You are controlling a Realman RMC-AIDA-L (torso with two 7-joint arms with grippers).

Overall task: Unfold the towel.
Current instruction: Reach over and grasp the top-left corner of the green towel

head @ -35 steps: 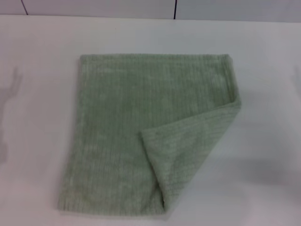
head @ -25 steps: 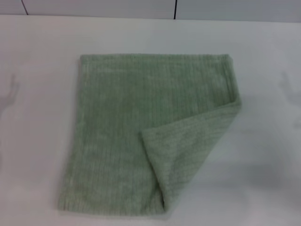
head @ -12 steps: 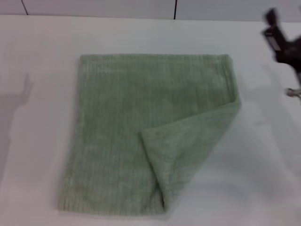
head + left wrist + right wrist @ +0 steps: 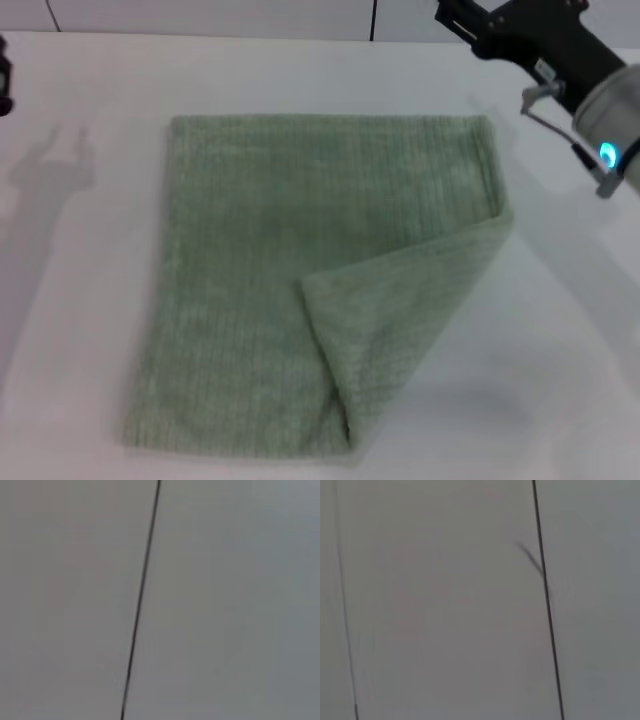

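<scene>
The pale sage-green ribbed towel lies flat on the white table in the head view. Its near right corner is folded over onto it as a triangular flap, with the tip pointing toward the middle. My right gripper hangs above the table beyond the towel's far right corner, not touching it. Only a dark bit of my left gripper shows at the far left edge, well clear of the towel. Neither wrist view shows the towel.
A grey panelled wall with dark seams runs behind the table. Both wrist views show only such panels and seams. Arm shadows fall on the table at left.
The right arm has swung in from the right edge to above the towel's far right corner. The left gripper's edge has come into view at far left. The towel has not moved.
</scene>
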